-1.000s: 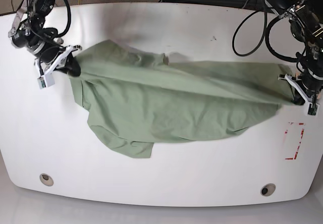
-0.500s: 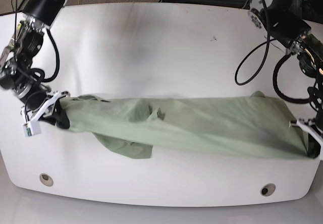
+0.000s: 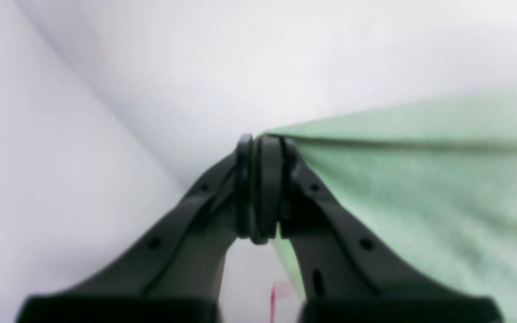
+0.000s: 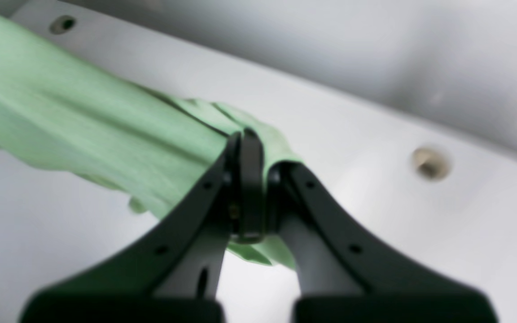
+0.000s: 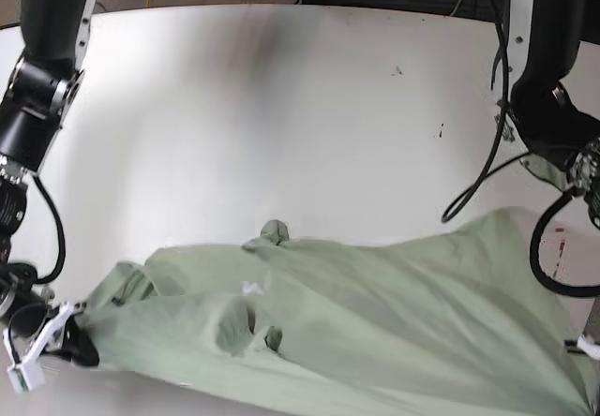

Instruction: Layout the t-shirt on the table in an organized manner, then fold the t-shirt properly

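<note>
Tension matters now: each hand, left (image 3: 260, 188) and right (image 4: 247, 188), stays clamped on the t-shirt (image 5: 375, 313), needing level spreading from 9 to 3 o'clock across the counter (image 5: 281, 107).

Colours: pale green cloth, white top, black jaws

T-shirt (image 5: 375, 313) plain sage-green, small white mark, pinched btwn black fingers (image 4: 245, 179); table (image 5: 281, 107) glossy white w/ dark specks; red mark (image 3: 278, 296) below left jaws.
</note>
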Robot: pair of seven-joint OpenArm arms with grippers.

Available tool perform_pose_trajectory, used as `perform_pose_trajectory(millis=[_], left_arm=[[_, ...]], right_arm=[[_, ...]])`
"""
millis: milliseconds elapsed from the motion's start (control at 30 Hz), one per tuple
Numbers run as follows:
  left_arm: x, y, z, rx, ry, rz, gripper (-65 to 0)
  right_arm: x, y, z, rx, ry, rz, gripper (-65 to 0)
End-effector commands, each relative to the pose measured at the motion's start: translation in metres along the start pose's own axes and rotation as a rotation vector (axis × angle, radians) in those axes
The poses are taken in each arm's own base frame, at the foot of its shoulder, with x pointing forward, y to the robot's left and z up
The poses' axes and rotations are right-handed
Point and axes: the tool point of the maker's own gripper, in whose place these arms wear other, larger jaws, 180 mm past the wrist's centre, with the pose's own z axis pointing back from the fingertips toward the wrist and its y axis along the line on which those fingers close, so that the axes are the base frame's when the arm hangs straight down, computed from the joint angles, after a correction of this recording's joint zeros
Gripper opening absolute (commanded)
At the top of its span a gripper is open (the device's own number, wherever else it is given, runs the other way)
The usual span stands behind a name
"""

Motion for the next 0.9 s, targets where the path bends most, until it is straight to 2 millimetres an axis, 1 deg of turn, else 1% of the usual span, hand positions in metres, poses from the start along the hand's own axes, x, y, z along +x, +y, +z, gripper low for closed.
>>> perform_pose_trajectory(millis=[0, 33, 67, 100, 133, 167, 233, 300, 333, 367, 433, 533, 600, 667, 767, 833, 867], left_arm=[[0.044, 0.026, -0.002, 0.056, -0.100, 0.028, -65.0], [0.053, 0.031, -0.005, 0.056, -0.114, 0.033, -65.0], [0.065, 0.040, -0.006, 0.064, -0.131, 0.034, -65.0], [0.073, 0.045, -0.008, 0.068, -0.140, 0.032, -65.0], [0.083, 0.052, -0.011, 0.068, -0.148, 0.032, -65.0], [0.090, 0.056, -0.013, 0.066, -0.153, 0.032, -65.0], [0.110, 0.069, -0.017, 0.067, -0.175, 0.045, -65.0], [0.124, 0.082, -0.022, 0.061, -0.184, 0.068, -65.0], [0.130, 0.085, -0.023, 0.058, -0.191, 0.078, -65.0], [0.136, 0.092, -0.027, 0.048, -0.192, 0.101, -65.0], [0.143, 0.097, -0.034, 0.029, -0.189, 0.128, -65.0], [0.146, 0.100, -0.042, 0.003, -0.176, 0.160, -65.0], [0.142, 0.098, -0.047, -0.012, -0.161, 0.169, -65.0], [0.135, 0.094, -0.049, -0.017, -0.149, 0.162, -65.0], [0.112, 0.081, -0.053, -0.038, -0.111, 0.111, -65.0], [0.098, 0.072, -0.052, -0.044, -0.092, 0.076, -65.0], [0.090, 0.068, -0.050, -0.040, -0.084, 0.061, -65.0]], right_arm=[[0.068, -0.017, 0.025, -0.047, -0.122, 0.066, -65.0], [0.080, -0.020, 0.028, -0.053, -0.129, 0.080, -65.0], [0.096, -0.021, 0.031, -0.058, -0.139, 0.100, -65.0], [0.105, -0.022, 0.033, -0.062, -0.141, 0.113, -65.0], [0.120, -0.024, 0.038, -0.072, -0.153, 0.133, -65.0], [0.130, -0.024, 0.042, -0.076, -0.161, 0.145, -65.0], [0.158, -0.025, 0.053, -0.095, -0.183, 0.182, -65.0], [0.176, -0.028, 0.063, -0.117, -0.190, 0.214, -65.0], [0.181, -0.028, 0.066, -0.121, -0.191, 0.223, -65.0], [0.191, -0.029, 0.073, -0.134, -0.197, 0.237, -65.0], [0.198, -0.031, 0.081, -0.150, -0.199, 0.252, -65.0], [0.195, -0.037, 0.087, -0.171, -0.186, 0.256, -65.0], [0.192, -0.040, 0.092, -0.175, -0.176, 0.255, -65.0], [0.184, -0.042, 0.091, -0.165, -0.157, 0.242, -65.0], [0.151, -0.044, 0.077, -0.122, -0.103, 0.200, -65.0], [0.132, -0.046, 0.073, -0.104, -0.082, 0.169, -65.0], [0.119, -0.048, 0.070, -0.089, -0.067, 0.145, -65.0]])
